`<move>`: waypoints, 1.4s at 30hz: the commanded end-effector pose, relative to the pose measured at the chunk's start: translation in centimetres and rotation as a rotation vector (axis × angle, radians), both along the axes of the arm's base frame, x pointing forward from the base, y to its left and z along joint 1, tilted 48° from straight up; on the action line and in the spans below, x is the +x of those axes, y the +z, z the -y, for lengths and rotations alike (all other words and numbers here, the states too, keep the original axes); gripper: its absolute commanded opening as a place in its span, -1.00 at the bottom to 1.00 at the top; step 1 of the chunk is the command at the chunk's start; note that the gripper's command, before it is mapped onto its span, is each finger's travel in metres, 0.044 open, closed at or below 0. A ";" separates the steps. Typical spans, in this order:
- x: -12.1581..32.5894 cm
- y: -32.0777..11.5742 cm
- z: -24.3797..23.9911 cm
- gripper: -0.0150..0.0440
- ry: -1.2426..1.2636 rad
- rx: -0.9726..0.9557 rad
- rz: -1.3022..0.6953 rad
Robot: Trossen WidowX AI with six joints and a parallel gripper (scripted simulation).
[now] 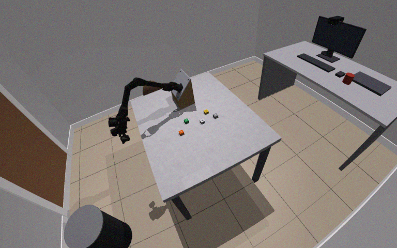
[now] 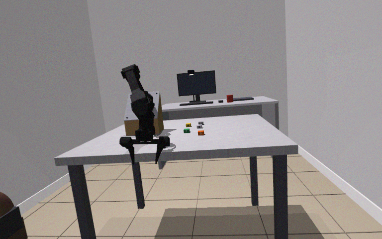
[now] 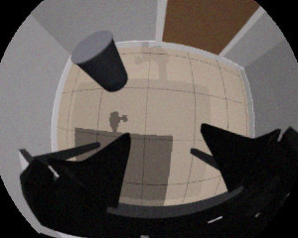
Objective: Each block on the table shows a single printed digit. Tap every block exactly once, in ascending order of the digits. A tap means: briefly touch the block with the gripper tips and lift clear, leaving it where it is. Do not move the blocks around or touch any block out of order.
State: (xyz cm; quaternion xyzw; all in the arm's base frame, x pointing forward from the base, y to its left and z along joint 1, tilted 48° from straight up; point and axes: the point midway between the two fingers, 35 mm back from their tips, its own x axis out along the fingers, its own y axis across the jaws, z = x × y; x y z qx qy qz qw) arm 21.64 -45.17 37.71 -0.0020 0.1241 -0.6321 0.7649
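Observation:
Several small blocks stand apart on the table [image 1: 194, 159] [image 2: 231, 142]: an orange block [image 1: 181, 132] [image 2: 200, 133], a green block [image 1: 186, 121] [image 2: 186, 130], a white block [image 1: 202, 121] [image 2: 199, 126], a yellow block [image 1: 205, 111] [image 2: 188, 125] and a grey block [image 1: 215, 115] [image 2: 200, 122]. Their digits are too small to read. My gripper [image 2: 144, 162] [image 3: 167, 133] is open and empty. It hangs pointing down beyond the table's edge, away from all the blocks. The wrist view shows no block.
The arm is mounted on a slanted board on a wooden box [image 1: 187, 96] [image 2: 144, 127] at the table's side. A dark bin [image 1: 114, 230] [image 3: 111, 66] stands on the floor. A desk [image 1: 326, 78] with a monitor [image 1: 337, 36] [image 2: 196, 83] and a red mug [image 1: 348, 78] [image 2: 230, 98] stands beyond the table.

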 end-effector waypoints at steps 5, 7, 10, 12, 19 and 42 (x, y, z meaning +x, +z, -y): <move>10.0 -9.6 -10.0 0.86 0.207 0.246 -0.158; 12.0 -12.7 -13.2 0.86 0.255 0.309 -0.222; 13.9 -16.9 -18.4 0.86 0.323 0.388 -0.333; 14.6 -19.6 -22.0 0.86 0.365 0.429 -0.418; 13.0 -27.2 -33.8 0.86 0.492 0.479 -0.752; 3.1 -33.0 -45.1 0.86 0.633 0.226 -1.309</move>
